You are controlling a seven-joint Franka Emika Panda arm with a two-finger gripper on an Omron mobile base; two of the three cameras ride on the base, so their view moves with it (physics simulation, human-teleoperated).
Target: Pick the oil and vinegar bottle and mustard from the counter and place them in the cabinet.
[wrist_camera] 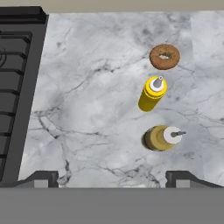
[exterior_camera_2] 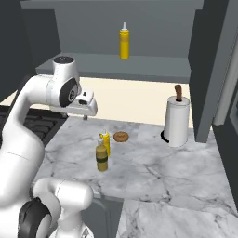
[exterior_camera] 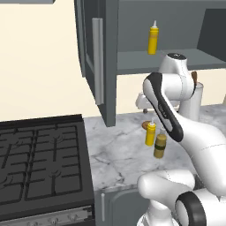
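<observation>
The oil and vinegar bottle point(wrist_camera: 162, 137) point(exterior_camera: 160, 145) point(exterior_camera_2: 102, 157), olive-brown with a pale spout, stands on the marble counter point(exterior_camera: 119, 150). Just behind it stands a yellow mustard bottle point(wrist_camera: 152, 93) point(exterior_camera: 151, 133) point(exterior_camera_2: 106, 142). A second, near-identical yellow bottle point(exterior_camera: 152, 39) point(exterior_camera_2: 124, 42) stands on the shelf of the open dark grey cabinet point(exterior_camera: 145, 62) point(exterior_camera_2: 139, 69). My gripper point(wrist_camera: 112, 179) point(exterior_camera: 145, 109) point(exterior_camera_2: 85, 116) hangs high over the counter, pointing down, open and holding nothing. In the hand view both counter bottles lie to the right of the gap between the fingers.
A brown donut point(wrist_camera: 164, 56) point(exterior_camera_2: 121, 136) lies behind the mustard. A paper towel roll point(exterior_camera_2: 176, 122) stands at the back right. The black gas stove point(exterior_camera: 39, 163) point(wrist_camera: 17, 87) borders the counter on the left. The cabinet door point(exterior_camera: 98, 62) hangs open above the counter's left end.
</observation>
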